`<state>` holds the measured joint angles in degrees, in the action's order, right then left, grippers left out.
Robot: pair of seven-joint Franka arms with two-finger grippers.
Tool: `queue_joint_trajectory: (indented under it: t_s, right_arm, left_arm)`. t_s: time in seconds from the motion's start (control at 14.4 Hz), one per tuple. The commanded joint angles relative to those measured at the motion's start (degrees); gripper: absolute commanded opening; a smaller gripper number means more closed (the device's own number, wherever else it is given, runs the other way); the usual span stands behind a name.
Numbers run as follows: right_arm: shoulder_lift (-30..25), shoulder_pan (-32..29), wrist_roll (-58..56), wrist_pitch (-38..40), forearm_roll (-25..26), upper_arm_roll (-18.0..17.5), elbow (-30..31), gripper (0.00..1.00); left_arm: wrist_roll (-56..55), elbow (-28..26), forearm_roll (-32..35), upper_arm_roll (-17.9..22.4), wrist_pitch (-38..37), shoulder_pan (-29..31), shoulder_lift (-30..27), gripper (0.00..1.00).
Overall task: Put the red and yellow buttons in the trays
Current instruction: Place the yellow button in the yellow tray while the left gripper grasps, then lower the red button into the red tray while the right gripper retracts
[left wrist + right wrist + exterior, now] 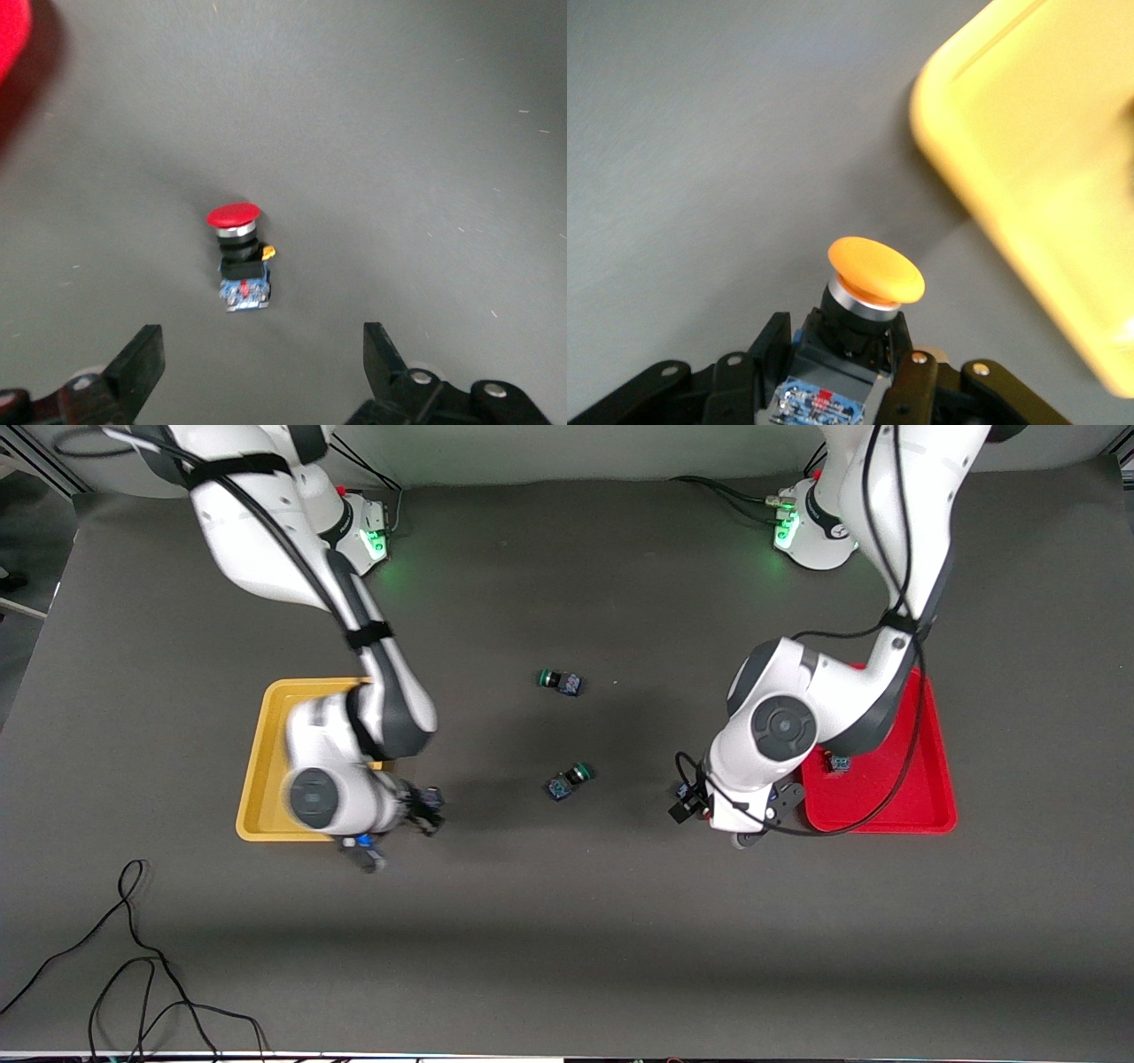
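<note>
Dark grey counter (567,957) all round. Right end effector (842,372) clamped on yellow-capped button (873,274), just beside yellow tray (1028,177). Left end effector (264,372) spread wide over red-capped button (237,252), near red tray (921,779); button fully visible only from left wrist.

A dark grey table (567,974) fills the scene, with loose black cables (133,957) trailing across one corner.

Two green buttons (560,681) (568,780) are lying mid-table, well apart. A black cable (133,965) is trailing across the mat's (567,921) near corner.
</note>
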<state>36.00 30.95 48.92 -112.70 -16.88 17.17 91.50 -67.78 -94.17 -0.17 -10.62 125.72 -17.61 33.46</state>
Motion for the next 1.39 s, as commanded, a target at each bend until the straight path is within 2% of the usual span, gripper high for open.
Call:
queue_joint_trajectory:
  t_s: [0.0, 0.07, 0.14, 0.35, 0.49, 0.56, 0.63, 0.7, 0.77, 0.84, 0.91, 1.04, 1.18, 1.25, 1.32]
  right_arm:
    - [-7.0, 0.3, -7.3, -0.7, 3.2, 3.2, 11.1, 0.04]
    - [-7.7, 0.3, -7.7, -1.2, 3.9, 4.1, 12.9, 0.69]
    - [-8.9, 0.3, -10.1, -0.9, 4.7, 4.4, 13.3, 1.00]
    - [-9.5, 0.2, -12.8, 0.5, 5.8, 4.4, 11.9, 1.00]
    - [-9.4, 0.2, -12.3, 0.6, 5.7, 4.3, 10.1, 1.00]
    - [-9.8, 0.2, -12.3, 0.6, 5.7, 4.3, 10.0, 1.00]
    - [-11.3, 0.2, -12.4, 0.6, 5.7, 4.2, 9.9, 1.00]
    - [-13.4, 0.2, -12.4, 0.6, 5.8, 4.2, 10.0, 1.00]
    - [-15.4, 0.1, -12.8, 0.6, 5.8, 4.3, 9.9, 1.00]
    - [-17.4, -0.2, -13.1, 0.6, 5.8, 4.3, 9.9, 1.00]
    - [-19.3, -0.4, -13.2, 0.6, 5.9, 4.3, 9.8, 1.00]
    - [-23.0, -2.0, -14.5, 0.6, 6.9, 3.8, 9.8, 1.00]
    - [-26.5, -4.2, -19.7, 0.6, 9.4, 2.4, 9.7, 1.00]
    - [-28.2, -6.8, -21.7, 0.8, 9.8, 0.3, 9.7, 1.00]
    - [-30.2, -11.0, -23.8, 2.6, 10.8, -3.4, 9.4, 1.00]
  left_arm:
    - [-4.4, 1.9, 3.4, 0.9, 2.1, -1.4, 4.8, 1.00]
    - [-5.7, 1.9, 5.1, 0.9, 3.3, -1.4, 6.0, 1.00]
    - [-6.7, 1.7, 6.0, 0.9, 4.3, -1.4, 7.0, 0.97]
    - [-6.8, 1.4, 6.0, 0.9, 4.4, -2.4, 8.6, 0.89]
    - [-6.8, 1.2, 6.1, 1.0, 4.4, -3.0, 9.5, 0.75]
    - [-6.8, 1.2, 6.1, 1.0, 4.3, -3.0, 9.5, 0.64]
    - [-6.8, 1.2, 6.1, 1.0, 4.1, -3.0, 9.4, 0.48]
    - [-6.6, 1.3, 6.1, 0.9, 3.7, -3.2, 9.3, 0.38]
    - [-5.9, 1.4, 6.0, 0.9, 3.3, -3.2, 9.0, 0.36]
    - [-5.6, 1.6, 6.1, 0.9, 3.1, -3.0, 8.6, 0.26]
    - [-4.7, 1.8, 6.1, 0.9, 3.1, -3.0, 8.2, 0.23]
    - [-1.3, 1.9, 5.8, 0.9, 1.0, -2.3, 5.2, 0.22]
    - [5.2, 2.6, 4.6, 0.5, -5.6, -0.3, 0.1, 0.22]
    - [10.8, 2.7, 3.1, 0.1, -9.0, 0.2, -2.8, 0.21]
    - [17.9, 2.7, 1.2, 0.2, -12.1, 0.8, -6.1, 0.19]
